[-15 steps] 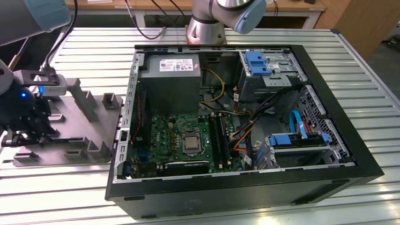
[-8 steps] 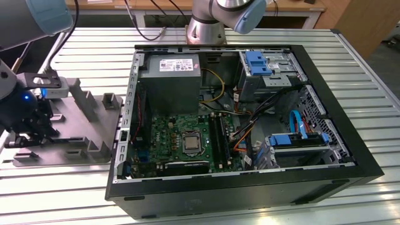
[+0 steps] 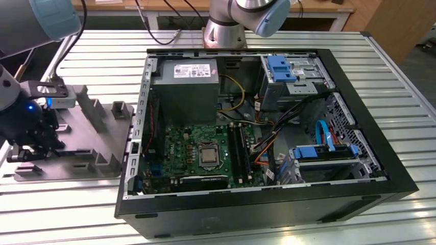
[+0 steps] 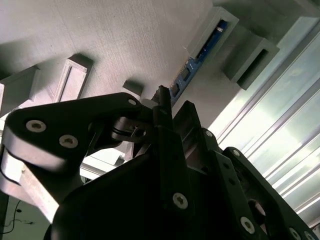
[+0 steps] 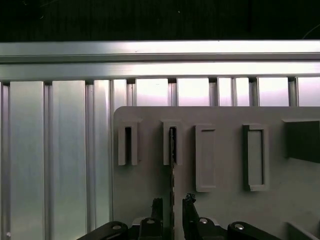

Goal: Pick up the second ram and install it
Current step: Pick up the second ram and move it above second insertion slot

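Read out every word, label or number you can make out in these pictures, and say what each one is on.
None of the text can be read.
Power supply label: white with print, too small to read.
Motherboard: any markings are too small to read.
Ram in the second wrist view: no legible print on the part that shows.

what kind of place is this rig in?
Likely a robotics lab bench for PC assembly: an open PC case on a slotted aluminium table, a fixture plate holding a RAM stick, the gripper over it.
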Robot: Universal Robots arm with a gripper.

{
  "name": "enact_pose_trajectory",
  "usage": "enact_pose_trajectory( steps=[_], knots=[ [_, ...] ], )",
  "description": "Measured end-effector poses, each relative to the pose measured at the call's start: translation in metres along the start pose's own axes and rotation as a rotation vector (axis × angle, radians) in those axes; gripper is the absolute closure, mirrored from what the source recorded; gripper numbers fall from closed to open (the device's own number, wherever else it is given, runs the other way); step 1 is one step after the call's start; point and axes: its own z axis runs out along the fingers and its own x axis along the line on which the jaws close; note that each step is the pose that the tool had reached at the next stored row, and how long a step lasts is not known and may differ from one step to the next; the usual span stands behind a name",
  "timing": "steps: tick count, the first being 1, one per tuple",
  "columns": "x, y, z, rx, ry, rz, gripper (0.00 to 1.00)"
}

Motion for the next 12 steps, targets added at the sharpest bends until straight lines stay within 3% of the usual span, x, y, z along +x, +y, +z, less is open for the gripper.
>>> enact_pose_trajectory(
  steps=[12],
  knots=[
    [-0.0005,-0.0001,0.0025,0.0,0.0,0.0,0.7]
  ],
)
